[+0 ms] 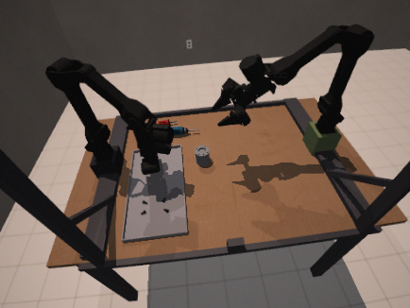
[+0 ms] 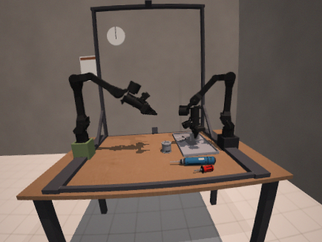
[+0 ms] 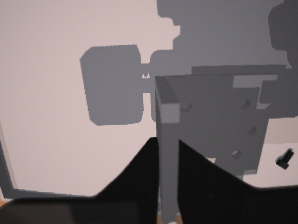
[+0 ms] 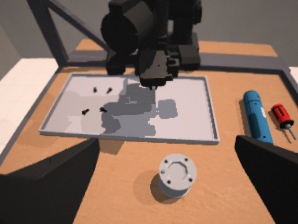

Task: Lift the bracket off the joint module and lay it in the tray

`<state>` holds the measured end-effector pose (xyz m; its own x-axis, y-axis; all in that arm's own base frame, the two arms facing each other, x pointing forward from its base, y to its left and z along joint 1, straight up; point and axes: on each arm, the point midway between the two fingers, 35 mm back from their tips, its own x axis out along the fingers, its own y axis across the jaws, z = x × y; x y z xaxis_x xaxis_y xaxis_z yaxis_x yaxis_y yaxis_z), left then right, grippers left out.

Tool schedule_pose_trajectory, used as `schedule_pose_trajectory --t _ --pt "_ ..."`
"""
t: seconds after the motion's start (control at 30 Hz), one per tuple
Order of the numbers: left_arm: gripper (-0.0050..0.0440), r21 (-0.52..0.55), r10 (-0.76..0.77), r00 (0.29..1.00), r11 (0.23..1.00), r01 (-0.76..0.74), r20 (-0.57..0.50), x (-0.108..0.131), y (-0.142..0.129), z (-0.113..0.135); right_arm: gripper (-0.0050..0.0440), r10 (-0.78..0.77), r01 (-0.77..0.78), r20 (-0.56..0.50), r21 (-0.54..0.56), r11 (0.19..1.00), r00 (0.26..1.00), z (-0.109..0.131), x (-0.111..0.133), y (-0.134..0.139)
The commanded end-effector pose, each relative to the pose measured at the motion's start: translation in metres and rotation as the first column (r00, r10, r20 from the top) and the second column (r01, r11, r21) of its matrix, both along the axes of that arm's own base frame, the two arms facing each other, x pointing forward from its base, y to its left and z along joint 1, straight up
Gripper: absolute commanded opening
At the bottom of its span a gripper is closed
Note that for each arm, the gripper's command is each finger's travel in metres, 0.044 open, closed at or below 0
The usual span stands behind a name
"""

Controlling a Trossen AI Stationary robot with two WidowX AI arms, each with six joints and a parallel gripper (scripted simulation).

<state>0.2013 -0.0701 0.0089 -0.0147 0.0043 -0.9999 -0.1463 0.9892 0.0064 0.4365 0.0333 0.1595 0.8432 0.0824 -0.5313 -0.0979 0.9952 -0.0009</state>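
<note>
The grey bracket (image 3: 210, 120) is pinched between my left gripper's fingers and hangs just above the grey tray (image 1: 156, 194). The left gripper (image 1: 150, 165) is over the tray's far end; it also shows in the exterior view (image 2: 194, 133) and in the right wrist view (image 4: 156, 75). The grey round joint module (image 1: 203, 156) (image 4: 177, 175) stands upright on the table right of the tray, with nothing on top. My right gripper (image 1: 227, 111) (image 2: 150, 110) is open and empty, high above the table's far side.
Several small black screws (image 1: 153, 205) lie in the tray. A blue screwdriver (image 1: 179, 130) and a red one (image 1: 163, 122) lie beyond the tray's far end. A green box (image 1: 322, 137) sits at the right arm's base. A raised dark rim runs round the table.
</note>
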Motion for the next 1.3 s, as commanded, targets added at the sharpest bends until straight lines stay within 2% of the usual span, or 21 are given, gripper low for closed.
schedule_pose_trajectory --t 0.0,0.17,0.3,0.57,0.87,1.27 --pt "-0.0050 -0.011 -0.073 0.997 0.997 0.074 0.034 0.004 -0.003 0.006 0.0440 -0.001 0.001 0.032 0.003 1.000 1.000 0.013 0.002 0.000" --pt "-0.0050 -0.011 -0.128 0.991 0.992 0.129 0.039 0.005 -0.002 0.006 0.0440 -0.001 0.001 0.032 0.003 1.000 1.000 0.013 0.002 0.000" --pt "-0.0050 -0.006 -0.129 0.992 0.992 0.129 0.013 0.001 -0.001 -0.003 0.0440 -0.001 0.001 0.032 0.003 1.000 1.000 0.013 0.002 0.000" --pt "-0.0050 -0.010 -0.125 0.992 0.992 0.126 0.033 0.009 -0.004 -0.002 0.0440 -0.001 0.001 0.032 0.003 1.000 1.000 0.013 0.002 0.000" --pt "-0.0050 -0.006 -0.125 0.992 0.992 0.125 0.013 0.002 -0.001 -0.019 0.0440 -0.001 0.001 0.032 0.003 1.000 1.000 0.013 0.002 0.000" --pt "-0.0050 -0.006 -0.125 0.992 0.992 0.125 0.015 0.002 -0.001 -0.024 0.0440 -0.001 0.001 0.032 0.003 1.000 1.000 0.013 0.002 0.000"
